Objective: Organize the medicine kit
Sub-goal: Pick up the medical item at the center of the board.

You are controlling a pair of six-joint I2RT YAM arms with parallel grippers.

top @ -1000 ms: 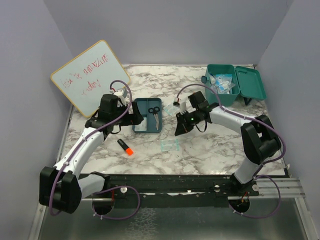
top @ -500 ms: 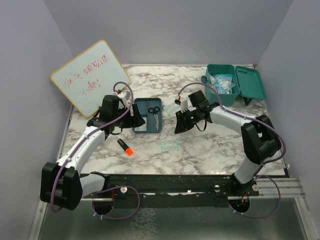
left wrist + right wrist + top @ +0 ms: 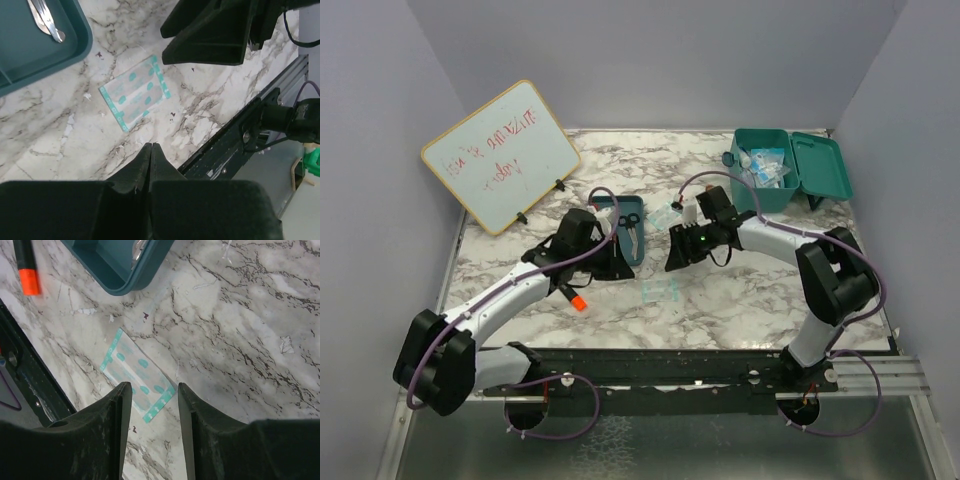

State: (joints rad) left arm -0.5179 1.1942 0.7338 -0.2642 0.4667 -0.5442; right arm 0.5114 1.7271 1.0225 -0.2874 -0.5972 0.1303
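Observation:
The medicine kit [image 3: 767, 172] is a teal box standing open at the back right, with packets inside and its lid [image 3: 819, 165] laid flat to the right. A clear plaster packet with teal dots [image 3: 662, 291] [image 3: 136, 92] [image 3: 137, 375] lies flat on the marble. My right gripper [image 3: 676, 258] [image 3: 152, 387] hangs open just above it, empty, the packet's corner showing between the fingers. My left gripper [image 3: 623, 268] [image 3: 151, 145] is shut on nothing, to the left of the packet and apart from it.
A flat teal tray [image 3: 605, 240] [image 3: 30, 55] [image 3: 117, 270] holding scissors [image 3: 630, 222] [image 3: 47, 17] lies mid-table. An orange-capped marker [image 3: 572, 297] [image 3: 27, 265] lies left of the packet. A whiteboard [image 3: 500, 155] leans at the back left. The black mounting rail [image 3: 670, 365] runs along the near edge.
My left arm has swung right from beside the tray toward the packet, and its gripper has closed. My right gripper has opened from shut and barely shifted.

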